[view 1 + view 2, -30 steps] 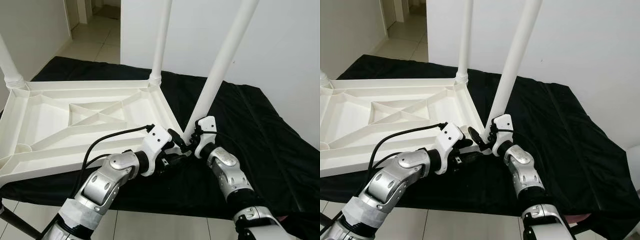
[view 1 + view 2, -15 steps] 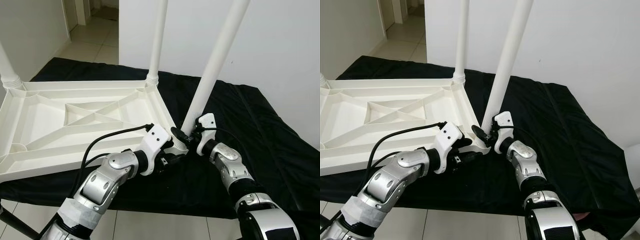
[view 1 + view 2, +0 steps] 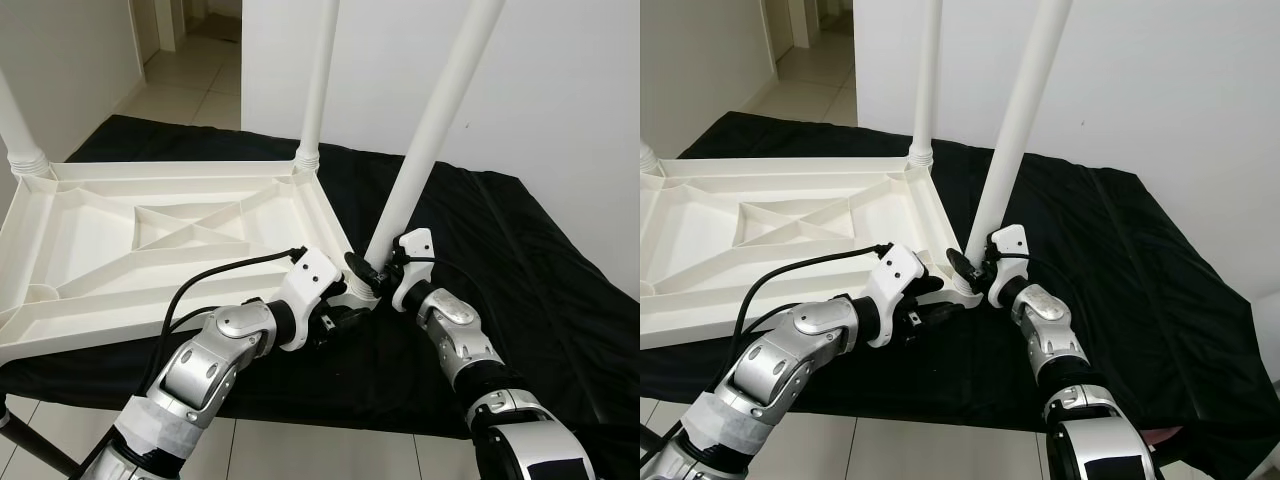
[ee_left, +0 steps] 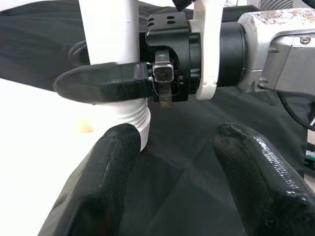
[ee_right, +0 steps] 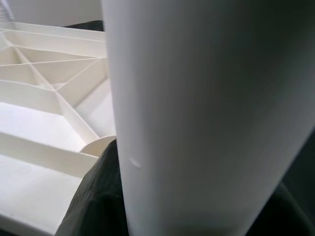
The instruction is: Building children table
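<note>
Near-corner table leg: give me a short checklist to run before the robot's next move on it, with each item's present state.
1. Right claw shut on the tilted white plastic table leg near its base: ok.
2. Leg upright in its corner socket: not ok, it leans away from the upturned white plastic tabletop, unlike the straight far-corner leg.
3. Leg threads fully seated: cannot tell; the ribbed collar shows, its depth does not.
4. Left claw open beside the collar, one finger close to it; whether it touches: cannot tell.
5. Tabletop flat on the black cloth: ok.
</note>
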